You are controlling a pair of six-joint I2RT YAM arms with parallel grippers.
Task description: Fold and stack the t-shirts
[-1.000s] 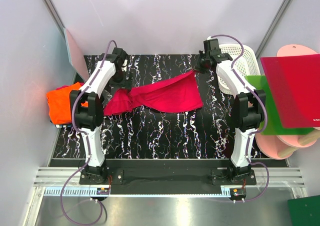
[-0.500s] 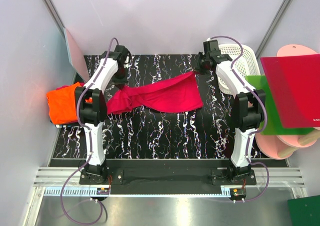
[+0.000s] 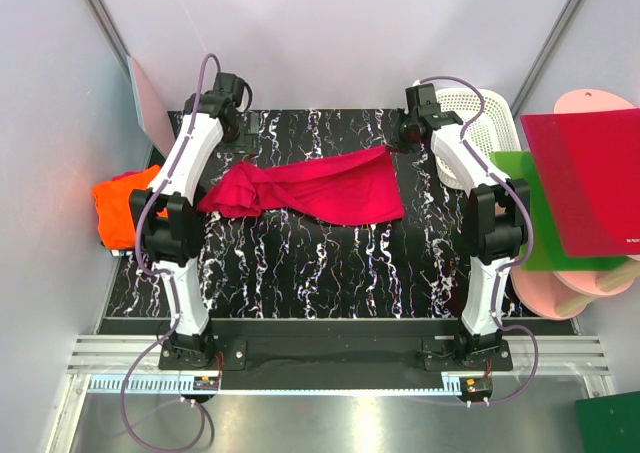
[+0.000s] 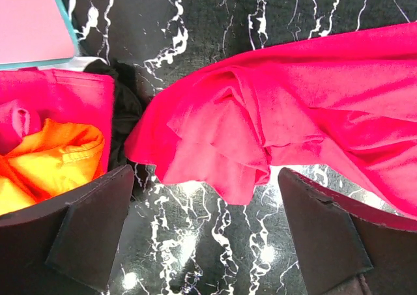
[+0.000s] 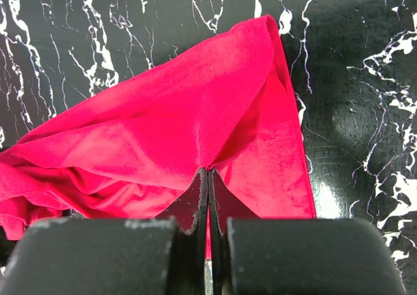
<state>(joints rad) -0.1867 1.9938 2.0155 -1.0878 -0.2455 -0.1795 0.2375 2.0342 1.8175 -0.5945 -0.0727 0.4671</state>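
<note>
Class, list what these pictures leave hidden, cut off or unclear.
Top view: orange t-shirt partly behind the left arm.
Right wrist view: red t-shirt's pinched edge hidden by the right end effector; left side cut off.
Left wrist view: dark lump beside the orange t-shirt, too dark to identify.

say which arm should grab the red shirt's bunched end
Left. The left gripper is open above the bunched end of the red shirt; the right gripper is shut on its opposite corner.
</note>
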